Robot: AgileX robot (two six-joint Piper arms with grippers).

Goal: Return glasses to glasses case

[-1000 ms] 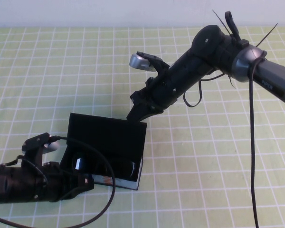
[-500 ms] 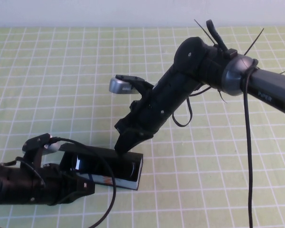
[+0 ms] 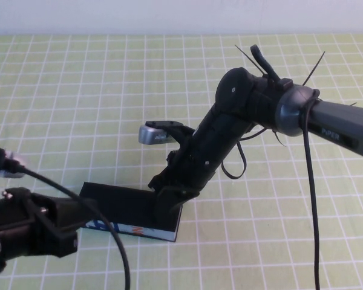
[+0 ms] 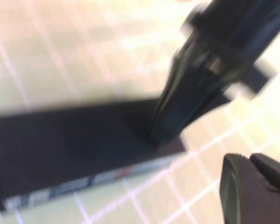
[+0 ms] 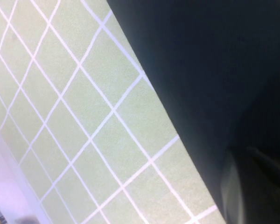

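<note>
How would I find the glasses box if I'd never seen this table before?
Look at the green checked tablecloth, near its front edge between the two black robot arms. The glasses case is the flat black box there, lid down, with the right gripper pressing on its top and the left gripper beside it. Its blue, white and orange front strip marks it.

The counter [image 3: 78, 90] is light green with white lines that make squares. The glasses case [image 3: 130, 205] has a black lid, and its front side is blue, white and orange. Both arms are black. The right gripper [image 3: 166, 208] is black, and the left gripper [image 3: 72, 238] too.
</note>
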